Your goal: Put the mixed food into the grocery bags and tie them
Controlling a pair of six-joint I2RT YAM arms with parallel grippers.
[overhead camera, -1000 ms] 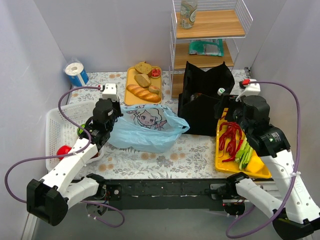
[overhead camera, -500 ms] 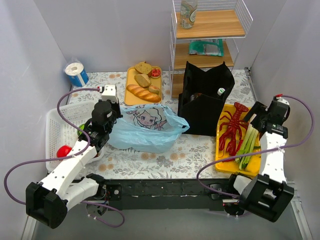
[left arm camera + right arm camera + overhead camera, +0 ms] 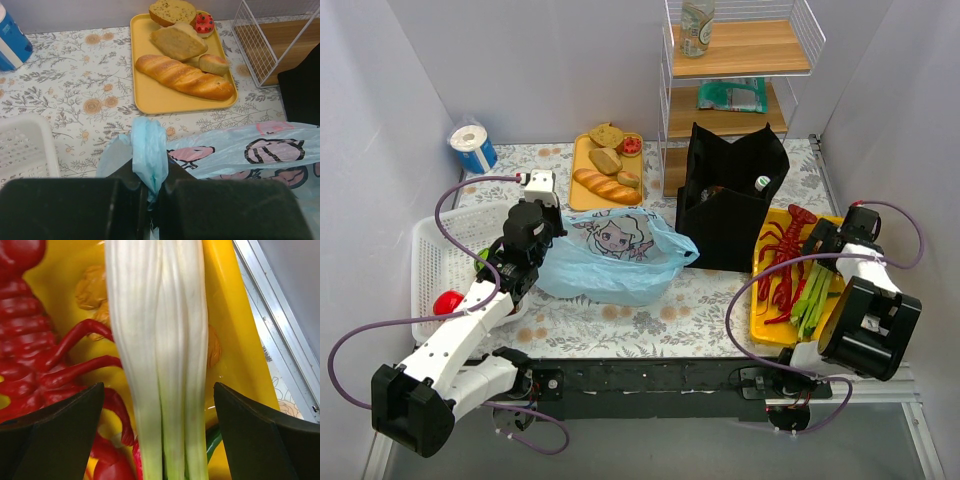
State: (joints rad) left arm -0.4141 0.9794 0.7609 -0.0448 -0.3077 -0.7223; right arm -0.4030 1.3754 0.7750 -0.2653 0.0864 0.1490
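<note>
My left gripper [image 3: 536, 236] [image 3: 152, 192] is shut on a bunched handle of the light-blue cartoon-print grocery bag [image 3: 615, 258] [image 3: 240, 155], which lies slumped mid-table. The tall black grocery bag [image 3: 730, 200] stands behind it with a small bottle [image 3: 761, 183] poking out. My right gripper [image 3: 820, 242] [image 3: 159, 392] hangs open low over the green stalks [image 3: 812, 295] [image 3: 160, 330], one finger on each side without touching them. The stalks lie on a yellow tray [image 3: 828, 338] [image 3: 235, 325] beside a red lobster [image 3: 783, 262] [image 3: 30, 335]. A golden bread loaf [image 3: 605, 186] [image 3: 185, 77] rests on the far tray [image 3: 150, 95].
A white lattice basket [image 3: 432, 262] [image 3: 22, 145] at the left holds a red item [image 3: 447, 302] and a green one [image 3: 482, 258]. A wire shelf rack [image 3: 740, 60] at the back carries a bottle [image 3: 697, 25] and a green packet [image 3: 732, 95]. A blue-and-white roll [image 3: 473, 147] stands back left.
My right arm has swung away from the black bag to the right and folded down over the yellow tray, its jaws spreading wider. The left arm keeps its hold, unmoved.
</note>
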